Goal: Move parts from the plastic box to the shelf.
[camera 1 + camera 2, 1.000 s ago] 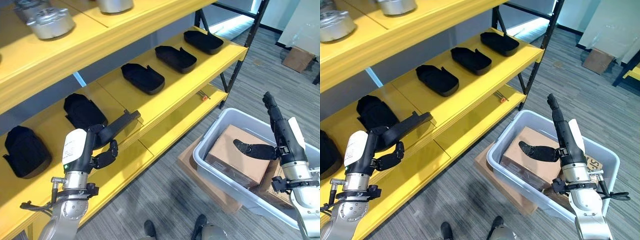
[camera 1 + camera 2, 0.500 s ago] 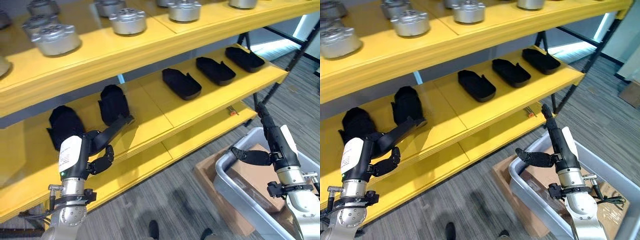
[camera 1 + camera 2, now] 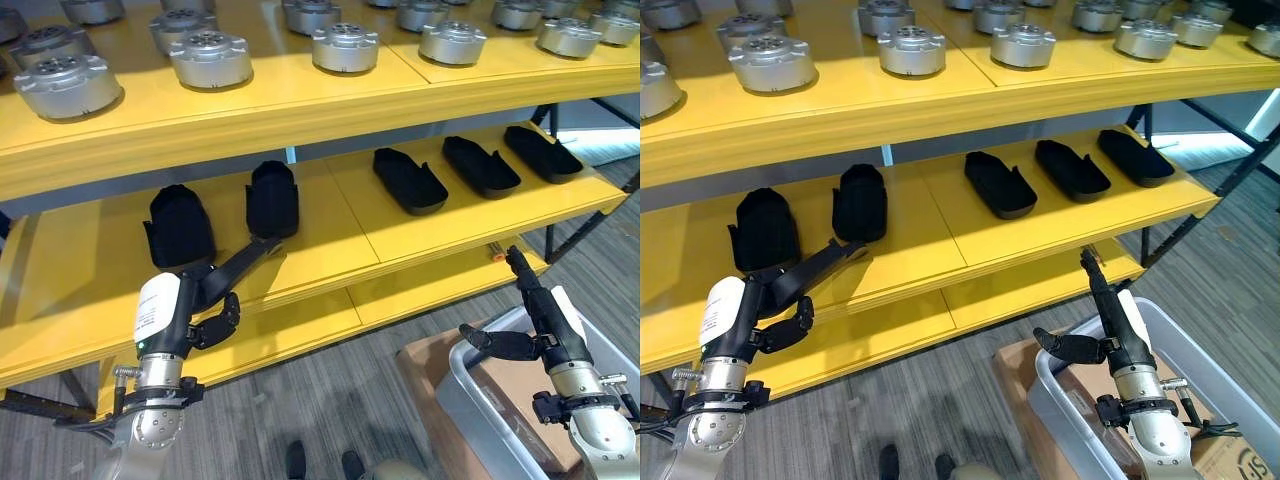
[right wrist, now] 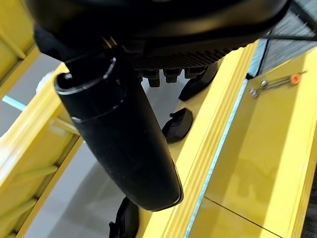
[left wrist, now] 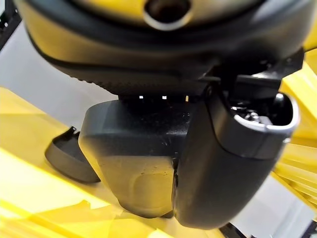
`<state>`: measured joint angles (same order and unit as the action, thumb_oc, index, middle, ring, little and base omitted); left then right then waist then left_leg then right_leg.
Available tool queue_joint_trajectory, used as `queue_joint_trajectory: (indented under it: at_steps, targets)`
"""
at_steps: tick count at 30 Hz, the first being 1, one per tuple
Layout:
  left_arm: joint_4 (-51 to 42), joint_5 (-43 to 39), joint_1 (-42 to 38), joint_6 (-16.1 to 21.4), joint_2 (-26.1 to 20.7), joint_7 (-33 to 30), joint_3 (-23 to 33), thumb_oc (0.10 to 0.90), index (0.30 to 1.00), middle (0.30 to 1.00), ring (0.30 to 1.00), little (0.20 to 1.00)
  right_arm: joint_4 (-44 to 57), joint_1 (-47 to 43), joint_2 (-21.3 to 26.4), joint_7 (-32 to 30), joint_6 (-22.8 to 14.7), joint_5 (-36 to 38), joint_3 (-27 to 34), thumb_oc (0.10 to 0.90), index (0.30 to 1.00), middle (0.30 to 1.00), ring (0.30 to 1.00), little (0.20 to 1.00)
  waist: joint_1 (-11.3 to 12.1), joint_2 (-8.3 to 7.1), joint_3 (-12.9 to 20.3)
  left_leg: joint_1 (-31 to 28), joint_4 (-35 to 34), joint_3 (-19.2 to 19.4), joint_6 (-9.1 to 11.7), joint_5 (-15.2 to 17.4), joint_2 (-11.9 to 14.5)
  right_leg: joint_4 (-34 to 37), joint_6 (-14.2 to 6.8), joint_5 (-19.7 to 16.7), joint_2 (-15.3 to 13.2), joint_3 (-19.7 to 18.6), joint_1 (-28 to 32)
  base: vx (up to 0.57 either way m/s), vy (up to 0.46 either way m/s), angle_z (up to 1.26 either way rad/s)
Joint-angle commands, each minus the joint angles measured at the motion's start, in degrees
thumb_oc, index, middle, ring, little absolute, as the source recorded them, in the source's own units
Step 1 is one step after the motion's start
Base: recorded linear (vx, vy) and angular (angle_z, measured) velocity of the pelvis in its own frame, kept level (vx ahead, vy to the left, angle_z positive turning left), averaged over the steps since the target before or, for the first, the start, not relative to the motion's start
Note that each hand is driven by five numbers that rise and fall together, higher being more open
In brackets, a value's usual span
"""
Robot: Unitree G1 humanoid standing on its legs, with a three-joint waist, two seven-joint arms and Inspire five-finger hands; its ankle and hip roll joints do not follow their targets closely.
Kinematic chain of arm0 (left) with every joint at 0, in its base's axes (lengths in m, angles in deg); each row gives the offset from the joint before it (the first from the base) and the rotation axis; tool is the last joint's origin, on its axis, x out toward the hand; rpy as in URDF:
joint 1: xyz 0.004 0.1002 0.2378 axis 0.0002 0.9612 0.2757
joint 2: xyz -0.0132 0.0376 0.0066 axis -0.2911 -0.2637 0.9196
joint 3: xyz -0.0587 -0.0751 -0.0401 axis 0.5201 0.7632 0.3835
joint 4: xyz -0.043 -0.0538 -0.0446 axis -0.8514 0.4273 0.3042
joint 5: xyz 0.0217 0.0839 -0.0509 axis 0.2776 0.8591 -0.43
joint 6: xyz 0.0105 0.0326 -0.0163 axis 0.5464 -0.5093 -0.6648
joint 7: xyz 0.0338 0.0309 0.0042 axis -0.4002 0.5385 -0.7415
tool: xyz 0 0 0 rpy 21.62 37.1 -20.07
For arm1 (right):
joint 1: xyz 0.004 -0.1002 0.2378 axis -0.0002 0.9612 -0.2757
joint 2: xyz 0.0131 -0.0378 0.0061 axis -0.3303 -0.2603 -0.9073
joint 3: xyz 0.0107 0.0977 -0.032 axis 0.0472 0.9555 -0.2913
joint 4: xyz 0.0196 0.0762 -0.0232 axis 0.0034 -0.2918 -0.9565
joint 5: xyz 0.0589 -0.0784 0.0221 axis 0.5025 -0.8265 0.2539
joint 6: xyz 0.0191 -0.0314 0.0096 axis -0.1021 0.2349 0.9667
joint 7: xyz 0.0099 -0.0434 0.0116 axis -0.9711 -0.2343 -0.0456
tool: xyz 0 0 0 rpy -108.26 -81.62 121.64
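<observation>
The grey plastic box [image 3: 470, 395] sits on the floor at the lower right with a brown cardboard box [image 3: 520, 385] inside it. Several flat black parts [image 3: 408, 180] lie in a row on the yellow shelf's [image 3: 330, 225] middle board. My left hand [image 3: 205, 288] hangs in front of that board, closed, pointing at the board's edge below one black part [image 3: 272, 197]; it holds another such part. My right hand [image 3: 545, 318] is raised over the box's near rim, open and without a load, fingers upright and thumb [image 4: 124, 144] standing out.
Round silver metal parts [image 3: 210, 58] fill the top board. A small tool with an orange tip [image 4: 275, 82] lies on the lowest board. Flat brown cardboard [image 3: 420, 360] lies under the box on grey carpet. The shelf's dark leg [image 3: 585, 235] stands at the right.
The camera has swung up and left towards the shelf, so the box has slid to the view's lower right. Both hands keep the same pose.
</observation>
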<state>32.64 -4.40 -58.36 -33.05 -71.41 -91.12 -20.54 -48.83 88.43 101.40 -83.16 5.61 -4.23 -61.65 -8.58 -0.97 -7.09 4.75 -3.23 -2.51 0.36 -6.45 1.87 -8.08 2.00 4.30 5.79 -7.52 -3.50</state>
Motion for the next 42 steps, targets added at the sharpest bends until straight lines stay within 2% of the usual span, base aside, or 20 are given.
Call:
queue_joint_trajectory:
  at_steps: [1,7,10,11,12,15,16,17,19,21,22,23,26,27,28,33,35,37,38,42]
  targets:
    - [-5.7,-0.7,-5.3,4.1,-2.6,-2.5,4.9,0.400,0.300,0.300,0.300,0.300,4.6,-5.0,1.1,-1.8,-5.7,1.5,3.7,0.900,1.000,1.000,1.000,1.000,-0.6,-1.40,2.2,-7.5,-1.8,3.8,-1.4,7.4,-4.5,7.0,-5.1,-3.3,-1.9,1.9,1.6,0.03,-0.113,0.16]
    - [-5.3,-1.3,-5.3,4.0,-2.5,-1.9,3.7,0.400,0.300,0.300,0.300,0.300,4.8,-3.5,1.9,-1.4,-6.1,3.1,4.8,0.900,1.000,1.000,1.000,1.000,-1.0,-1.96,0.7,-6.1,1.7,2.5,0.1,7.6,-3.9,9.0,-4.2,-3.6,-2.8,3.9,3.3,-0.03,-0.109,0.39]
    - [-5.4,-1.4,-7.3,3.8,-2.9,-1.6,2.9,0.400,0.300,0.300,0.300,0.300,5.3,-4.0,3.3,-1.7,-6.5,4.2,5.8,0.900,1.000,1.000,1.000,1.000,-1.4,-3.24,-2.5,-0.9,15.7,4.4,2.2,10.4,-3.5,8.2,-3.2,-4.3,-4.3,5.7,2.7,-0.13,-0.108,0.65]
    - [-5.5,-1.4,-7.9,3.6,-3.0,-1.7,3.1,0.400,0.300,0.300,0.300,0.300,5.4,-4.7,3.5,-1.8,-6.5,4.4,6.0,0.900,1.000,1.000,1.000,1.000,-2.5,-4.20,-2.4,-1.5,21.7,8.3,1.7,11.6,0.8,7.5,-2.8,-4.4,-5.2,6.1,1.9,-0.12,-0.084,0.56]
    - [-5.5,-1.4,-8.0,3.6,-3.2,-1.8,3.4,0.400,0.300,0.300,0.300,0.300,5.3,-4.9,3.2,-1.9,-6.5,4.5,5.8,0.900,1.000,1.000,1.000,1.000,-2.7,-4.08,-1.9,-2.1,21.4,9.3,1.5,11.3,2.7,7.3,-2.5,-4.4,-5.1,6.1,1.1,-0.05,-0.056,0.22]
    - [-5.4,-1.0,-8.3,3.5,-3.3,-2.2,3.7,0.400,0.300,0.300,0.300,0.300,5.4,-4.3,2.4,-2.2,-6.7,4.9,6.1,0.900,1.000,1.000,1.000,1.000,-4.2,-2.51,-0.3,-8.1,18.7,10.2,2.1,6.6,9.4,6.0,-1.9,-2.6,-4.3,6.7,-0.8,0.00,-0.004,0.14]
    - [-5.4,-1.0,-8.3,3.6,-3.3,-2.2,3.7,0.400,0.300,0.300,0.300,0.300,5.4,-4.3,2.4,-2.2,-6.7,4.9,6.1,0.900,1.000,1.000,1.000,1.000,-4.2,-2.59,-0.2,-8.2,18.2,10.2,2.2,6.1,9.3,5.9,-1.7,-2.8,-4.3,6.7,-1.0,0.03,0.043,0.30]
    - [-5.2,-0.7,-8.7,3.2,-3.2,-2.7,3.5,0.400,0.300,0.300,0.300,0.300,4.9,-3.4,1.9,-2.7,-6.5,4.6,6.1,0.900,1.000,1.000,1.000,1.000,-5.0,0.03,1.3,-11.8,12.4,7.5,3.9,-1.5,12.0,4.6,-1.8,-1.4,-2.7,7.6,-3.1,0.00,0.029,0.24]
    - [-5.3,-0.6,-9.0,3.2,-3.4,-3.0,3.2,0.400,0.300,0.300,0.300,0.300,4.5,-3.5,1.7,-3.2,-6.7,4.5,5.7,0.900,1.000,1.000,1.000,1.000,-5.5,0.38,1.4,-11.3,9.7,5.8,4.0,-2.9,12.4,3.8,-1.9,-1.0,-2.8,7.9,-3.8,-0.01,0.039,0.23]
    - [-5.4,-0.6,-9.1,3.2,-3.2,-3.0,3.3,0.400,0.300,0.300,0.300,0.300,4.7,-2.9,1.7,-3.1,-6.8,4.8,6.0,0.900,1.000,1.000,1.000,1.000,-6.3,0.80,1.8,-12.6,8.3,7.5,4.7,-3.9,13.8,3.3,-1.8,-0.8,-2.8,8.8,-4.2,0.01,0.034,0.08]
    - [-5.9,-0.5,-9.8,3.4,-3.0,-2.6,2.6,0.400,0.300,0.300,0.300,0.300,4.8,-1.9,1.7,-3.8,-7.1,4.9,6.8,0.900,1.000,1.000,1.000,1.000,-7.3,1.72,2.4,-13.7,6.9,11.3,6.0,-5.5,15.5,3.3,-1.7,-0.3,-2.8,10.7,-4.4,0.03,0.046,0.17]
    - [-6.0,-0.3,-10.1,3.5,-3.1,-2.6,2.2,0.400,0.300,0.300,0.300,0.300,4.7,-1.5,1.5,-4.1,-7.2,5.0,6.9,0.900,1.000,1.000,1.000,1.000,-7.6,1.86,2.5,-13.5,6.6,12.3,6.6,-6.8,16.4,3.3,-1.8,-0.2,-2.7,11.3,-4.3,0.05,0.065,0.40]
    - [-5.7,0.3,-9.9,3.5,-4.1,-2.9,1.6,0.400,0.300,0.300,0.300,0.300,4.3,-1.0,1.1,-4.2,-7.2,5.2,6.4,0.900,1.000,1.000,1.000,1.000,-6.7,1.40,2.6,-13.0,6.0,8.1,6.5,-7.4,16.1,3.2,-2.2,-0.2,-2.4,10.3,-3.9,0.07,0.080,0.39]
    - [-5.6,0.6,-9.5,3.2,-4.4,-3.2,1.6,0.400,0.300,0.300,0.300,0.300,4.0,-0.6,1.1,-3.8,-6.8,5.5,6.0,0.900,1.000,1.000,1.000,1.000,-6.2,0.92,2.5,-12.6,5.1,4.8,6.0,-5.8,15.1,3.0,-2.5,-0.5,-2.7,9.2,-3.7,0.05,0.095,-0.20]
    - [-5.6,0.6,-9.4,3.2,-4.5,-3.2,1.6,0.400,0.300,0.300,0.300,0.300,4.0,-0.6,1.1,-3.8,-6.8,5.6,6.0,0.900,1.000,1.000,1.000,1.000,-6.2,0.87,2.5,-12.6,5.1,4.8,6.0,-5.7,15.1,3.0,-2.5,-0.4,-2.8,9.2,-3.7,0.06,0.178,-0.14]
    - [-5.7,0.8,-10.2,3.5,-4.6,-2.6,1.0,0.400,0.300,0.300,0.300,0.300,4.3,0.2,0.9,-4.6,-6.7,4.8,8.0,0.900,1.000,1.000,1.000,1.000,-6.9,1.88,2.0,-13.0,-1.2,8.2,7.2,-1.1,14.4,2.2,-4.5,-1.1,-5.1,8.4,-4.6,0.02,0.240,-0.01]
    - [-5.3,0.7,-11.0,3.5,-5.1,-3.3,0.8,0.400,0.300,0.300,0.300,0.300,4.4,-0.6,0.7,-5.5,-6.6,3.7,8.0,0.900,1.000,1.000,1.000,1.000,-7.0,2.28,1.5,-13.0,-1.2,9.3,6.7,2.1,13.1,2.5,-5.8,-2.2,-6.9,8.5,-5.2,-0.02,0.223,0.03]
    - [-5.2,0.8,-10.9,3.4,-5.3,-3.4,1.1,0.400,0.300,0.300,0.300,0.300,4.3,-1.2,0.7,-5.5,-6.5,3.4,7.4,0.900,1.000,1.000,1.000,1.000,-6.8,2.12,1.3,-13.2,-0.8,9.9,6.4,3.4,12.4,2.8,-6.3,-3.0,-7.3,8.0,-5.1,0.00,0.161,0.01]
    - [-5.2,1.0,-10.4,3.0,-5.4,-3.9,2.0,0.400,0.300,0.300,0.300,0.300,4.1,-1.9,0.5,-5.3,-6.3,3.0,6.7,0.900,1.000,1.000,1.000,1.000,-6.5,1.84,1.1,-13.7,-0.8,10.8,5.8,6.0,11.0,3.5,-7.2,-4.2,-8.2,7.0,-5.2,0.00,0.240,-0.01]
    - [-5.5,1.3,-9.5,2.8,-5.2,-4.3,3.1,0.400,0.300,0.300,0.300,0.300,4.1,-2.0,-0.3,-4.8,-5.9,2.9,6.0,0.900,1.000,1.000,1.000,1.000,-6.1,1.24,1.2,-14.5,-1.3,12.3,4.6,8.7,8.9,4.8,-8.6,-5.7,-9.8,5.6,-5.1,0.00,0.161,-0.25]
